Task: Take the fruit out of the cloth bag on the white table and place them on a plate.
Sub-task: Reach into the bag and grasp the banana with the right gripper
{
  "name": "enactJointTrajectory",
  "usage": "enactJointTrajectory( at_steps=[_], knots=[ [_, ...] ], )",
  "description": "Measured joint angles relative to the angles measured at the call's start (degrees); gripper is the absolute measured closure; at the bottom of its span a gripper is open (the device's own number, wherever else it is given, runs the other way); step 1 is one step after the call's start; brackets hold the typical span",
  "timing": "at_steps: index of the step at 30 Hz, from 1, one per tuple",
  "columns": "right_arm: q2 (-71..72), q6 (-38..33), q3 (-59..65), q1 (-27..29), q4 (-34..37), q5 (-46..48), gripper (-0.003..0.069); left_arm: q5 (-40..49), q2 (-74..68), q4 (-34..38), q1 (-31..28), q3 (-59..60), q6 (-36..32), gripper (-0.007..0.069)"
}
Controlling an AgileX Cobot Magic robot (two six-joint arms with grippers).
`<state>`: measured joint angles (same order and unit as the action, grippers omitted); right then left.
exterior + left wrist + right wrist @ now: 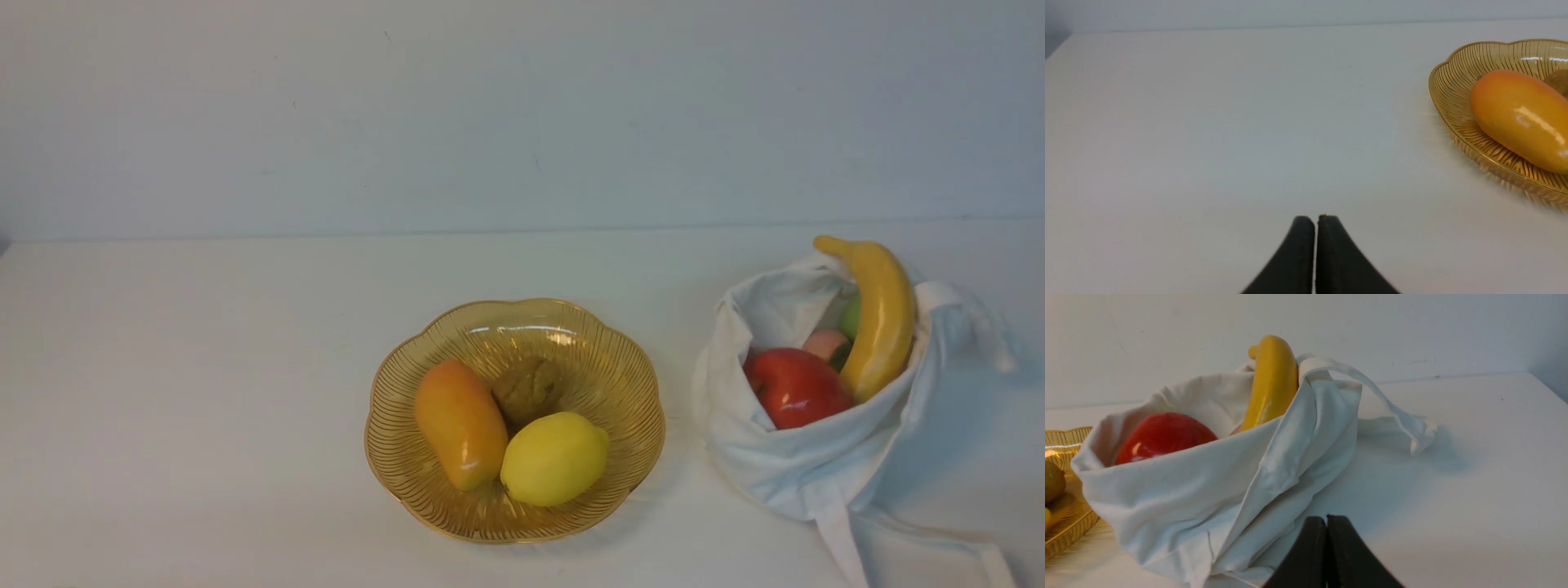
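Observation:
The white cloth bag (pixel 808 457) sits open on the white table (pixel 204 367) at the right. In it are a yellow banana (pixel 878 314) standing up, a red apple (pixel 796 388), a pink peach (pixel 824 343) and a green fruit (pixel 851 317). The amber plate (pixel 604 359) stands left of the bag. Neither arm shows in the front view. My left gripper (pixel 1315 218) is shut and empty over bare table, left of the plate (pixel 1453 77). My right gripper (pixel 1326 518) is shut and empty, near the bag (pixel 1216 486); the banana (pixel 1271 384) and apple (pixel 1163 435) show above its fold.
On the plate lie an orange mango-like fruit (pixel 460 423), a yellow lemon (pixel 553 459) and a brown kiwi-like fruit (pixel 529 388). The bag's straps (pixel 849 547) trail toward the table's front right. A pale wall stands behind the table.

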<state>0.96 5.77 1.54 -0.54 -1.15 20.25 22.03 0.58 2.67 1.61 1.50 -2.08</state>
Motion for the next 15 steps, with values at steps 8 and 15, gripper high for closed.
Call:
enactJointTrajectory(
  at_steps=[8, 15],
  knots=[
    [0.0, 0.0, 0.0, 0.0, 0.0, 0.0, 0.0673, 0.0, 0.0, 0.0, 0.0, 0.0, 0.0, 0.0632],
    [0.0, 3.4, 0.2, 0.0, 3.4, -2.0, 0.0673, 0.0, 0.0, 0.0, 0.0, 0.0, 0.0, 0.0632]
  ],
)
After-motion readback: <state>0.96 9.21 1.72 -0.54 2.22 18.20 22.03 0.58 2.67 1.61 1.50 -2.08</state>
